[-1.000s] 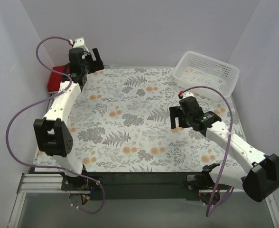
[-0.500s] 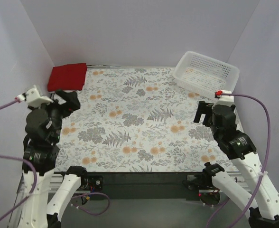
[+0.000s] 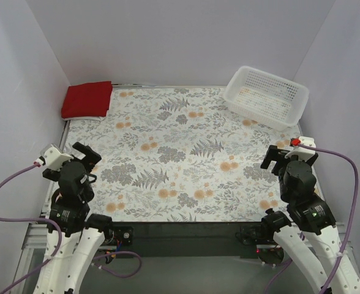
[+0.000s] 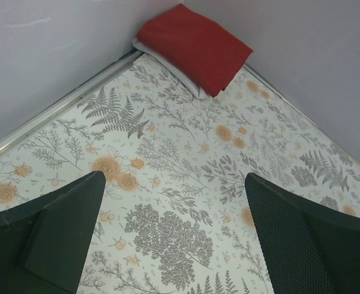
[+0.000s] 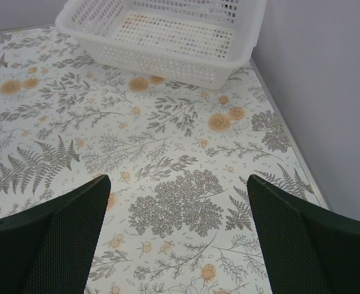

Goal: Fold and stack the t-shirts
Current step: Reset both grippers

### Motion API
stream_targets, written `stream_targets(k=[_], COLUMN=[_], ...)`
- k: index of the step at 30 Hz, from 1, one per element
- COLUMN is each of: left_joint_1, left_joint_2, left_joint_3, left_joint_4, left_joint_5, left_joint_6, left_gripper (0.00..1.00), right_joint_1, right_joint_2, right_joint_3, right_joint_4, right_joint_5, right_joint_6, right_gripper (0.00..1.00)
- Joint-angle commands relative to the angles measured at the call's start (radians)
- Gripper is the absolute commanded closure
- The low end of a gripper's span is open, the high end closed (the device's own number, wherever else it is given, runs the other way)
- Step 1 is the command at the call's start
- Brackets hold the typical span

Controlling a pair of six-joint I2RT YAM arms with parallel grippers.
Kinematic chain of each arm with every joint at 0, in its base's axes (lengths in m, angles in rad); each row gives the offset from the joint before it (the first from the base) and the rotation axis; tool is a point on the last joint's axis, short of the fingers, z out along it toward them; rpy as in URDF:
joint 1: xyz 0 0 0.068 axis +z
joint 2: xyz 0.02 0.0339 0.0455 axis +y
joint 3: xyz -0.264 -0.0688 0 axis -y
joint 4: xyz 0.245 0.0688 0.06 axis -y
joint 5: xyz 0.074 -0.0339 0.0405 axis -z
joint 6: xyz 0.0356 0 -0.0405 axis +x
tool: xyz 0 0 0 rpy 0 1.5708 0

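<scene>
Apparently the red t-shirt (image 3: 87, 98) is lying folded atop the white t-shirt (image 4: 171, 72) at upper left, so the left pincer (image 4: 175, 177) and right pincer (image 5: 177, 179), both released, are sensibly hovering well clear.

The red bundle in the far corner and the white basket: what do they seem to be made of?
The red shirt looks like soft, matte cloth, probably a knit: its folded edges are rounded and nothing shines. The basket seems to be rigid moulded plastic, slightly glossy, with walls pierced by a regular grid of small holes.
</scene>
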Motion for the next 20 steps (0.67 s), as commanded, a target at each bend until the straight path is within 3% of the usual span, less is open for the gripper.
stream_targets(k=[1, 11, 20], left_joint_1=[-0.006, -0.006, -0.014], left_joint_2=[-0.081, -0.247, -0.255], left_joint_3=[-0.067, -0.267, -0.327], left_joint_4=[0.115, 0.326, 0.409], left_joint_5=[-0.031, 0.090, 0.110], left_joint_6=[-0.027, 0.061, 0.111], left_gripper=[0.02, 0.02, 0.02], right_joint_1=[-0.003, -0.001, -0.001], right_joint_2=[-0.036, -0.068, -0.063], right_joint_3=[-0.033, -0.094, -0.114], right_joint_4=[0.087, 0.133, 0.158], right_joint_5=[0.029, 0.004, -0.017], right_joint_6=[-0.022, -0.018, -0.022], right_gripper=[0.02, 0.02, 0.02])
